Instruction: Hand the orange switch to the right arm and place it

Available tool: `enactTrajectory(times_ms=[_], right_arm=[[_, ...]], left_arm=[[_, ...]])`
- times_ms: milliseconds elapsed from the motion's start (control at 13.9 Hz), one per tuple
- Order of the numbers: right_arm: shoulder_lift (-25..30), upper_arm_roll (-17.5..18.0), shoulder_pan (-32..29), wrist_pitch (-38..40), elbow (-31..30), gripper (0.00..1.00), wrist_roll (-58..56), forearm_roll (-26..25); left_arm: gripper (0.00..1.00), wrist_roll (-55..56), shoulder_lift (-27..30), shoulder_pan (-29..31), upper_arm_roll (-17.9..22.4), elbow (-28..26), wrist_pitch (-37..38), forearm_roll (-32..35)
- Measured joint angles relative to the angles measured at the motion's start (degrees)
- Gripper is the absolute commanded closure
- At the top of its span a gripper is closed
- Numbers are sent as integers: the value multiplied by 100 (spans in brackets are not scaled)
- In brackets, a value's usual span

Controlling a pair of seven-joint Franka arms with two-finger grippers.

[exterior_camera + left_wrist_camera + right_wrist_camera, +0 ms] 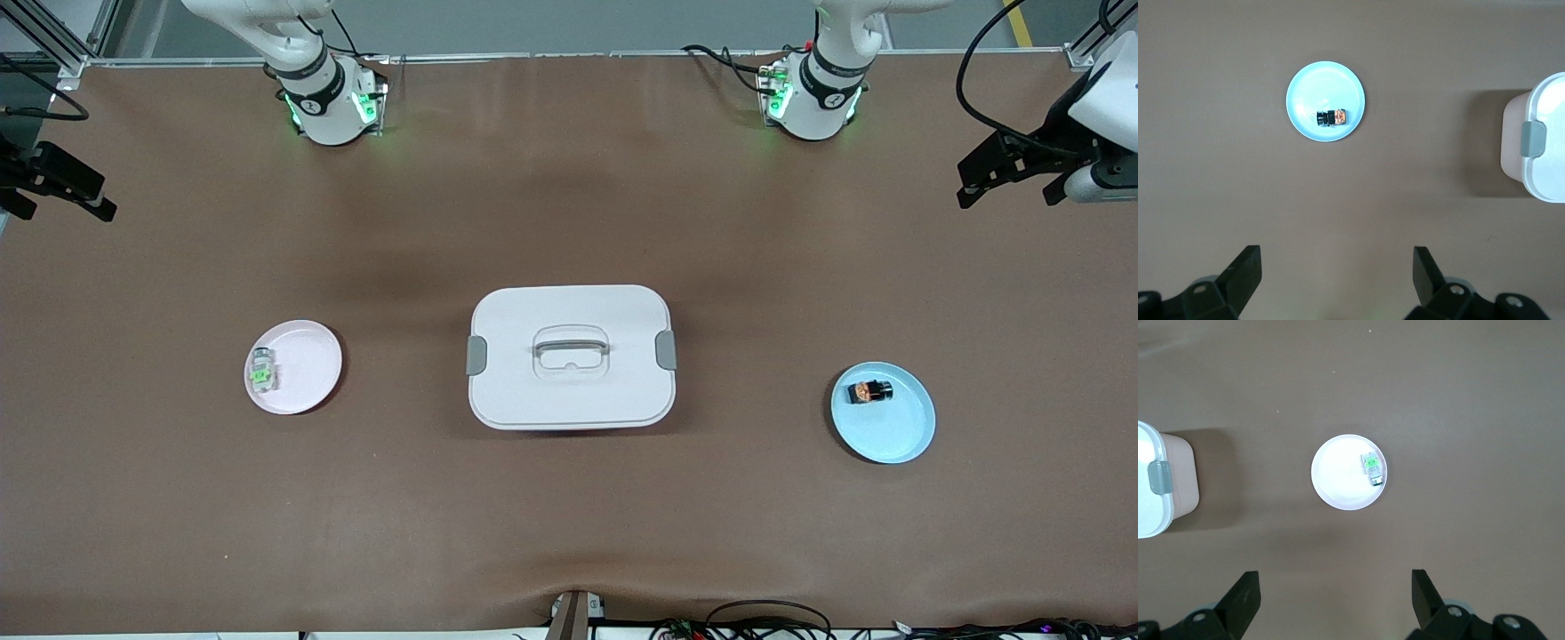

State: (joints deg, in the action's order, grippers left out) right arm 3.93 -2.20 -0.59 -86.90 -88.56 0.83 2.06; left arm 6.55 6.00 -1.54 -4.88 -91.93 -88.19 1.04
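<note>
The orange switch (pixel 869 391) (pixel 1333 118), a tiny black block with an orange-lit face, lies on a light blue plate (pixel 898 437) (pixel 1305 87) toward the left arm's end of the table. My left gripper (pixel 1009 191) (pixel 1338 267) hangs high over that end of the table, open, with only bare table between its fingers. My right gripper (pixel 62 209) (pixel 1336 587) hangs high over the right arm's end, also open and holding nothing. Neither gripper touches the switch.
A white lidded box (pixel 569 307) (pixel 1553 100) (pixel 1148 513) with grey latches and a handle stands mid-table. A pale switch with a green light (pixel 262 372) (pixel 1372 469) lies on a pink plate (pixel 311 356) (pixel 1338 477) toward the right arm's end.
</note>
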Motion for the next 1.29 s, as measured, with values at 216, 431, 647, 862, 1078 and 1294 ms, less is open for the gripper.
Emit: enactTrajectory(times_ms=[216,431,647,862,1078,1294], right_arm=[[-15,-5,-6,22,8,0,19,0],[-21,-7,-7,70,13,0,31,0],[-25,-6,-6,87,14,0,36,0],[-26,-1,-4,89,14,0,36,0],[-27,0,-4,91,14,0,36,0],[-29,0,-4,92,14,0,37,0]], left_arm=[[0,0,0,-4,-11,16,58,0],[0,0,-24,9,-7,29,61,0],[0,0,-139,18,2,156,61,0],[0,0,-183,14,1,193,67,0],[0,0,-197,12,1,193,87,0],[0,0,-265,-17,-15,196,89,0]])
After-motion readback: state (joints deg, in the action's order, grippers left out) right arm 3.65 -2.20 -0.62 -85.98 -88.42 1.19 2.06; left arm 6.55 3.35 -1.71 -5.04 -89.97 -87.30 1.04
